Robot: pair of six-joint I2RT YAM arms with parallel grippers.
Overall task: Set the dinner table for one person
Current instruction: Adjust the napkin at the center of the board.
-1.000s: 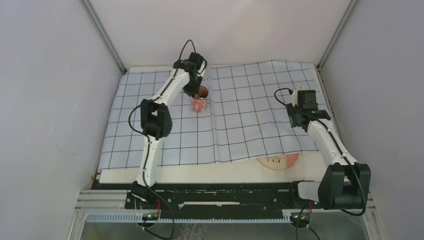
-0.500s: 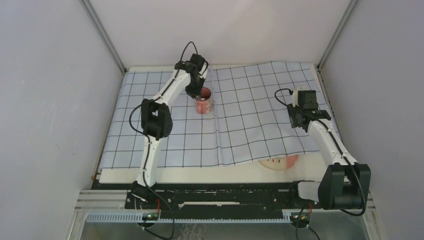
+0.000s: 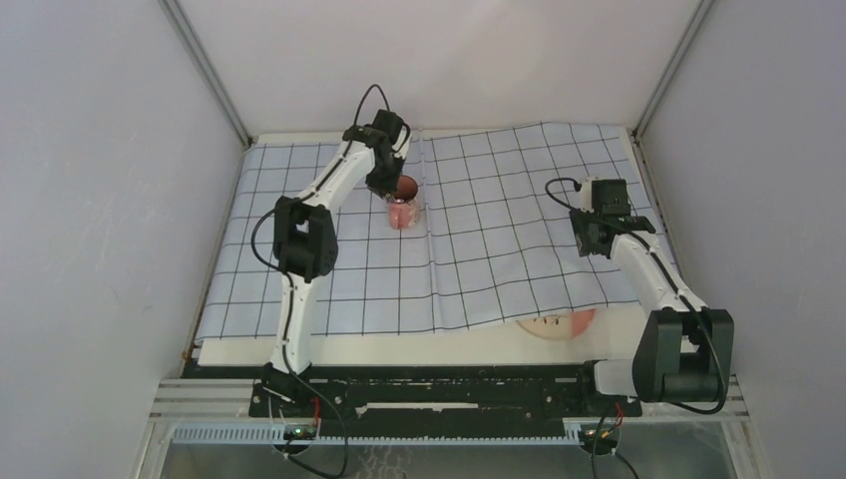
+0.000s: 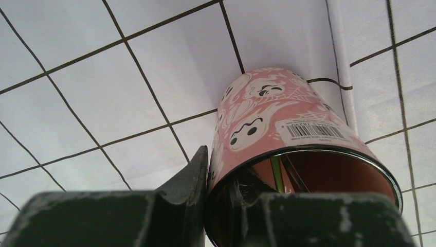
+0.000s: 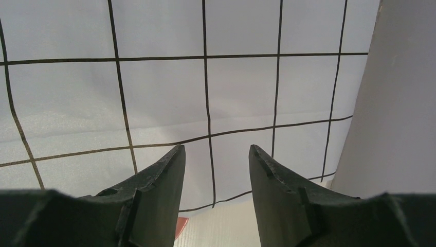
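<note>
Where the cloth leaves it bare, the table [image 3: 399, 349] is a plain cream-white, smooth, flat slab. It shows as a strip along the near edge, just beyond my arm bases. It is the largest thing in view, and most of it is covered.

- Cloth [image 3: 479, 249]: pale blue with a black grid, spread over most of the table. It has a raised fold running down near the middle, and its near hem is wavy.
- Plate [image 3: 559, 324]: pale with a pink part, at the near right of the table. Its far side is tucked under the cloth hem.
- Cup [image 3: 402, 207]: pink with white ghost faces and a barcode label, standing on the cloth at the far centre-left. Its inside is dark pink, and thin sticks, one of them green, show inside; I cannot tell what they are.
- My left pincer [image 4: 218, 175]: clenched on the cup's rim, one finger outside the wall and the other inside.
- My right pincer [image 5: 216, 154]: released and grasping nothing, over the cloth near its right edge, well apart from the cup.
</note>
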